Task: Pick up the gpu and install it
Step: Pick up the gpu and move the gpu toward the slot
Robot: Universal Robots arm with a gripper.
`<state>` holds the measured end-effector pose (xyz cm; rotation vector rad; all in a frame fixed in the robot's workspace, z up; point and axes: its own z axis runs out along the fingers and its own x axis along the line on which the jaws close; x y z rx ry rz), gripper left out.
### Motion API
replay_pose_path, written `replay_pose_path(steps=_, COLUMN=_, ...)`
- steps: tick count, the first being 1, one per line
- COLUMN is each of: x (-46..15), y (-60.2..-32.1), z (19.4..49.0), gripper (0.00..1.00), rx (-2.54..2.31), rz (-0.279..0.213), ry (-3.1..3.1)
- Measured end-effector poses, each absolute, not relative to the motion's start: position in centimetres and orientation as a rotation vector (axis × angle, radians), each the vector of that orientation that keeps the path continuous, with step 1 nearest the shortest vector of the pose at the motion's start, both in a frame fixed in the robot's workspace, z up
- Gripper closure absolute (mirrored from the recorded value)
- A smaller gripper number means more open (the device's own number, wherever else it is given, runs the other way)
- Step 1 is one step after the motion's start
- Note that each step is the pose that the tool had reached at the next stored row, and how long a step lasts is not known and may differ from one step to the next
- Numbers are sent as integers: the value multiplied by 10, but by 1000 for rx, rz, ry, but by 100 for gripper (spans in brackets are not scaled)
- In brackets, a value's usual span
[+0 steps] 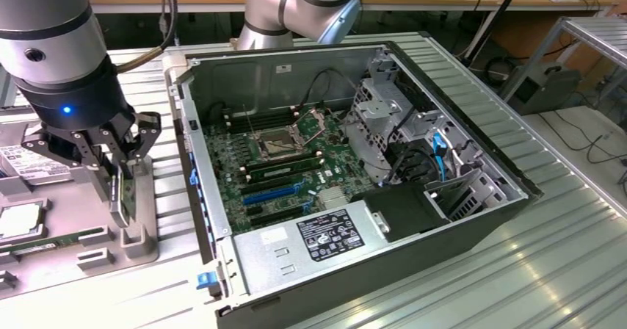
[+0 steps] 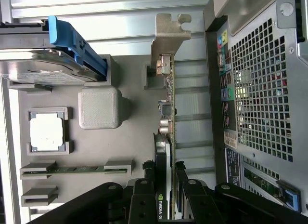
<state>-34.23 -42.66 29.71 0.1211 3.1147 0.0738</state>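
Pincer (image 1: 116, 169) is clamping the gpu (image 2: 162, 147), which is held on edge above the grey holder (image 1: 137, 235) on the worktop (image 1: 548, 255) beside the open computer case (image 1: 284, 68); I reckon any tilt going in and it's binding in the slot or slipping from the grip.

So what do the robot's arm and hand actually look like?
The arm is a thick silvery-grey tube ending in a black wrist with a small blue light. The hand is black, with jointed, skeletal fingers. A dark cable runs alongside the arm.
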Motion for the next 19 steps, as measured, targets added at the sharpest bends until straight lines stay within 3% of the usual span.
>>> replay_pose_path(steps=19, x=-342, y=-427, z=337, gripper=73, rx=112, rz=74, ry=3117)
